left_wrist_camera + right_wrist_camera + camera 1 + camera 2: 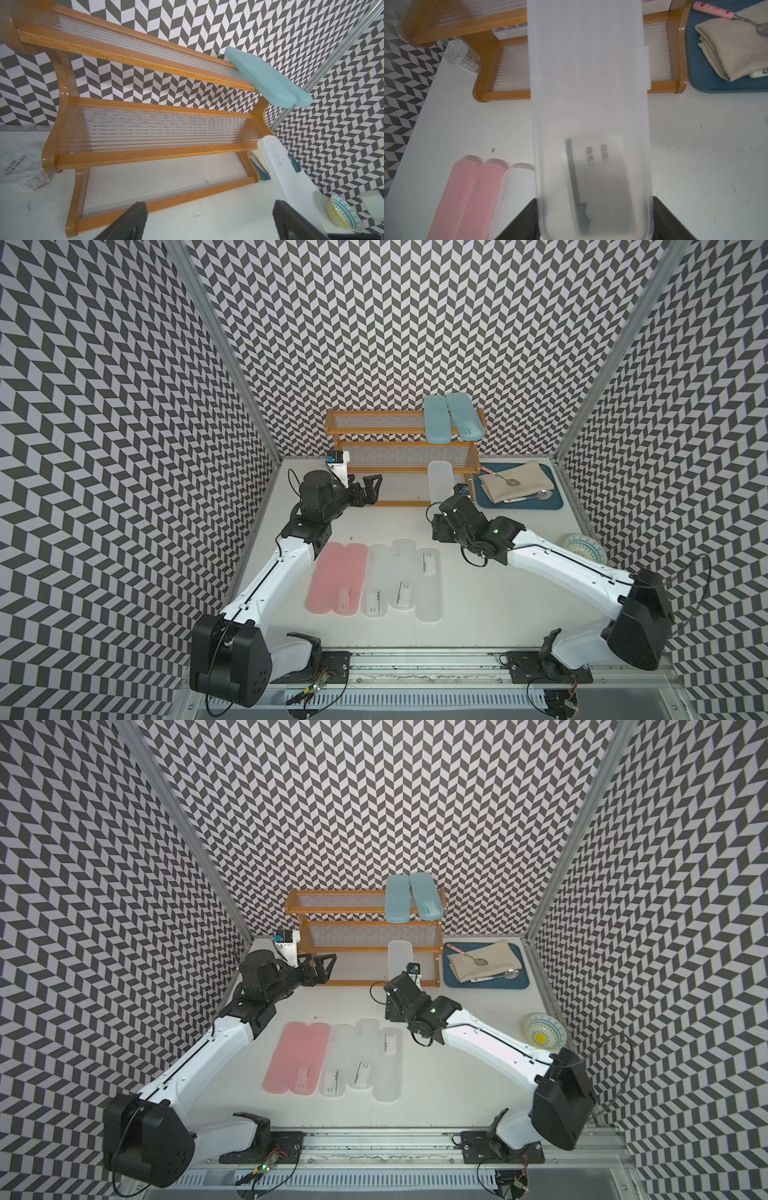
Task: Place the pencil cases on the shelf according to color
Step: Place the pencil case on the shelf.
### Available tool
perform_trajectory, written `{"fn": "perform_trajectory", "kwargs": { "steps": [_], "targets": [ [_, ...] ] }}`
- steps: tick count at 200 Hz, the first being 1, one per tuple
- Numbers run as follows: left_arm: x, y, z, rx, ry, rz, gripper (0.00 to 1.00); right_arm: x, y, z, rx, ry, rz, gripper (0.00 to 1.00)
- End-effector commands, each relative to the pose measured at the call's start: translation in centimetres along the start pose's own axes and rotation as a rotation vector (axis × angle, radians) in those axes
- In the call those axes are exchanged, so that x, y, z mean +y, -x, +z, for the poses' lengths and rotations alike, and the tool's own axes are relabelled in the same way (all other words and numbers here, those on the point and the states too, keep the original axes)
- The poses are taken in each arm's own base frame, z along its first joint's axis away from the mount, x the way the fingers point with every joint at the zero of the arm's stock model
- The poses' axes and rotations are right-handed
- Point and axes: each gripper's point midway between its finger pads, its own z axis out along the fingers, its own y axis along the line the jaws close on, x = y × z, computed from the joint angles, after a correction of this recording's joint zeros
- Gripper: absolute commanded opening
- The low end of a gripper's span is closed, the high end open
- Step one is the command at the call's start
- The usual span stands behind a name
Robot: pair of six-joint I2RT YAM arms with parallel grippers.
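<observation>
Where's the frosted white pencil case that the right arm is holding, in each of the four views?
In a top view: the held case stands before the shelf, near its end by the right arm.
In a top view: same spot before the shelf.
Left wrist: held case juts past the shelf's end post.
Right wrist: held case fills the middle between the jaws, covering part of the shelf.
Shared landmark: the orange-brown shelf.

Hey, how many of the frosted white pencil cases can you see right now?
4 frosted cases. Three lie in a row on the table beside the pink pair: nearest it, middle, outermost. The fourth case is held in the right hand, by the shelf. None seems hidden.
</observation>
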Motion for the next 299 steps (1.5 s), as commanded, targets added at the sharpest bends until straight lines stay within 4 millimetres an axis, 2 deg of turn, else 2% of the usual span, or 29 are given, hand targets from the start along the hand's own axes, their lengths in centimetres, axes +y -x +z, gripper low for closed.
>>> {"fn": "perform_trajectory", "kwargs": {
  "steps": [1, 42, 112, 138, 205, 254, 299],
  "targets": [
    [-0.6, 0.6, 0.1, -0.019, -0.030, -0.002, 1.00, 0.9, 4.7, 0.6, -0.094, 0.051, -0.004, 0.68],
    [-0.8, 0.5, 0.1, -0.012, -0.043, -0.014, 1.00, -0.2, 7.7, 3.7, -0.096, 0.017, 0.021, 0.68],
    [-1.3, 0.5, -0.2, -0.015, -0.071, -0.024, 1.00, -1.6, 9.7, 7.7, -0.091, -0.035, 0.045, 0.68],
    [-1.5, 0.4, -0.2, -0.011, -0.083, -0.032, 1.00, -1.8, 10.3, 8.3, -0.099, -0.038, 0.055, 0.69],
    [-1.9, 0.1, 0.0, 0.003, -0.110, -0.043, 1.00, -2.6, 10.6, 9.6, -0.081, -0.062, 0.063, 0.72],
    [-2.2, 0.1, 0.1, 0.012, -0.130, -0.049, 1.00, -2.7, 11.3, 10.2, -0.085, -0.081, 0.057, 0.80],
    [-2.3, 0.1, 0.0, 0.009, -0.131, -0.048, 1.00, -2.8, 12.1, 9.5, -0.095, -0.084, 0.069, 0.88]
  ]
}}
